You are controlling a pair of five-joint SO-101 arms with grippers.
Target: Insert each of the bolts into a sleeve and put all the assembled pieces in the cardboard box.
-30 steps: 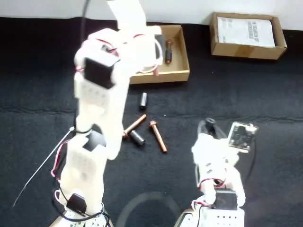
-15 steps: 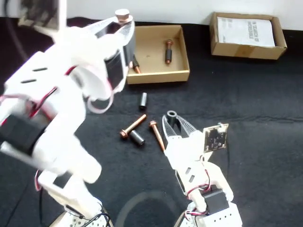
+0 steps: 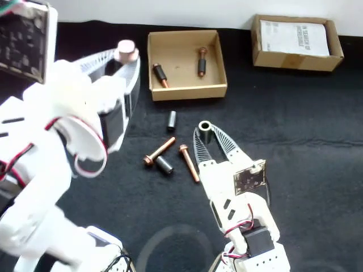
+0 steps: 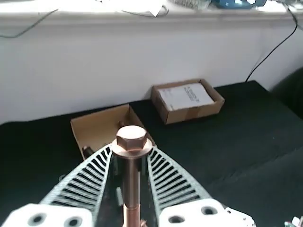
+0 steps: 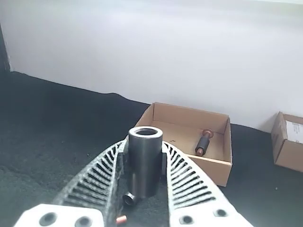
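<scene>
Progress partial: two assembled pieces (image 3: 159, 75) lie in the cardboard box (image 3: 187, 90); left end effector (image 3: 126, 54) clamps a bolt (image 4: 129, 161) aloft, right end effector (image 3: 205, 129) clamps a sleeve (image 5: 145, 161), not yet joined. Two loose bolts (image 3: 159, 151) and two loose sleeves (image 3: 164, 165) lie on the surface (image 3: 295, 124).

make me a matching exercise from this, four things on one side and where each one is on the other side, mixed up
Things
1. raised bolt
2. upright sleeve
3. assembled pieces
4. loose bolts

Places
A. lying on the black table cover
B. clamped in the right gripper
C. inside the open cardboard box
D. clamped in the left gripper

Pairs: 1-D, 2-B, 3-C, 4-A
</scene>
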